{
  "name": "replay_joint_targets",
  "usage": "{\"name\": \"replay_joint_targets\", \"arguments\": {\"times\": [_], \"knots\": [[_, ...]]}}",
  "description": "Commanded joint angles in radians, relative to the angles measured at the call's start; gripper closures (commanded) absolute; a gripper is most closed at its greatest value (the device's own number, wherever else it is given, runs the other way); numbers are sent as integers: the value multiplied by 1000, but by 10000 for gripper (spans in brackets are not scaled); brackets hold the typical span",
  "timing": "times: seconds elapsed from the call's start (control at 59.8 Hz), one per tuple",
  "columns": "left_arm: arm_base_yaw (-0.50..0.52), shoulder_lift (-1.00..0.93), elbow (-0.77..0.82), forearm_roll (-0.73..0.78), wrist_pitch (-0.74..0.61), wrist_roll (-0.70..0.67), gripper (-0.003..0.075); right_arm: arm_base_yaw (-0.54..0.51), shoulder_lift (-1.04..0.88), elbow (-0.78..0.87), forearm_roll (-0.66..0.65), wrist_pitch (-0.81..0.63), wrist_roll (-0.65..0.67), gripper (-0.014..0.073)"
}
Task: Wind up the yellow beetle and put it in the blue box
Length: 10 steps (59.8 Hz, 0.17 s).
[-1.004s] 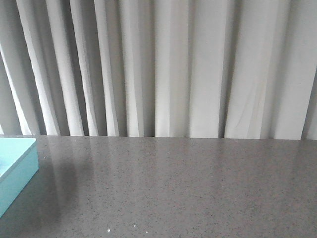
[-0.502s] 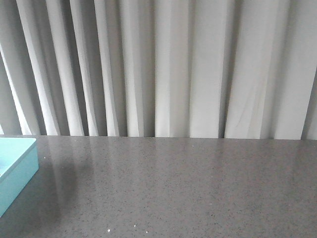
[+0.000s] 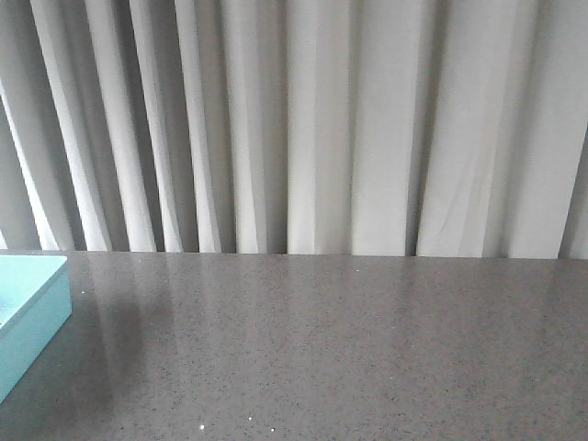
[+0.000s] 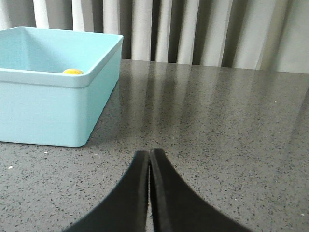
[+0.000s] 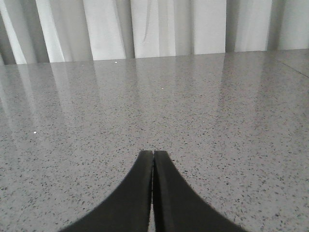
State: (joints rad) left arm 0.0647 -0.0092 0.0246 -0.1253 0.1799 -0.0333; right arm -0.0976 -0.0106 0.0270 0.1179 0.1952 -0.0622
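The blue box [image 4: 58,111] stands on the grey table; only its corner [image 3: 32,322] shows at the left edge of the front view. Just the rounded yellow top of the yellow beetle [image 4: 72,72] peeks over the box's near rim, inside the box. My left gripper [image 4: 149,154] is shut with nothing between its black fingers, low over the table and apart from the box. Over bare speckled tabletop, my right gripper [image 5: 153,155] is shut and holds nothing. Neither gripper appears in the front view.
A grey speckled table [image 3: 349,349] runs back to a pale pleated curtain [image 3: 322,129]. Nothing but the box stands on it in these views.
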Motion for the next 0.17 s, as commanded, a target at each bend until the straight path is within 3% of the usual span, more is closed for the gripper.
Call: {"name": "replay_joint_targets", "arguments": {"times": [0.0,0.151], "knots": [[-7,13,-15,-11,-70,-7,726,-5,-12,4,-4,-73,1,601],[-7,13,-15,-11,-70,-7,726,-5,-12,4,-4,-73,1,601]]}}
